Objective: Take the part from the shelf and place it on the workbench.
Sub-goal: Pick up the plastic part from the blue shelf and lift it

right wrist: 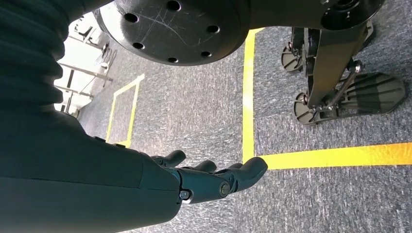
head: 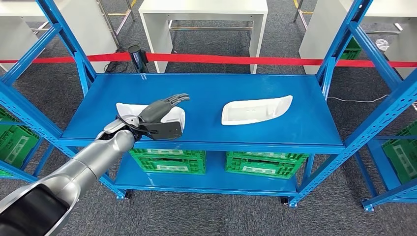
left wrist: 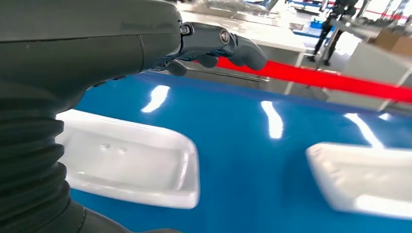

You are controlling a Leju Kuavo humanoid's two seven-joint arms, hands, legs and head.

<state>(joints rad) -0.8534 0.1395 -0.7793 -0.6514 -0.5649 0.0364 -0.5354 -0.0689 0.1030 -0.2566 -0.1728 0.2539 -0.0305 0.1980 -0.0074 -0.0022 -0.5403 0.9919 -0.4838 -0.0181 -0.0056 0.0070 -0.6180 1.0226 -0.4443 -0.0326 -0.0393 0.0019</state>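
- Over the left white part (head: 173,116) on the blue shelf (head: 206,91), the left robot hand (head: 160,110) is hovering with fingers (head: 178,99) stretched forward and apart, gripping nothing.
- Seen from the left wrist, the fingers (left wrist: 228,44) are reaching out above the shelf, and the left part (left wrist: 131,162) is lying under the palm; whether the palm is touching it cannot be told.
- By my reading, the reaching step is in hand: the part is sitting on the shelf, not yet grasped or lifted.
- The next move is likely calling for the robot hand to lower, curl round the part's rim, and lift it off without dragging it.
- The left arm (head: 88,162) is extending diagonally from below left, wrist nearly level, palm facing down toward the part.
- The right robot hand (right wrist: 214,177) is hanging by the robot's side above grey carpet (right wrist: 194,116), fingers loosely spread and holding nothing.
- Yellow floor tape (right wrist: 335,155) is running beneath that hand.
- A second white part (head: 255,110) is lying on the same shelf, well apart from the left one, to its right.
- Green crates (head: 167,161) are sitting on the lower shelf level.
- A red barrier tape (head: 236,60) is stretching behind the shelf, with a white table (head: 204,7) beyond it.
- What is serving as the workbench cannot be told.
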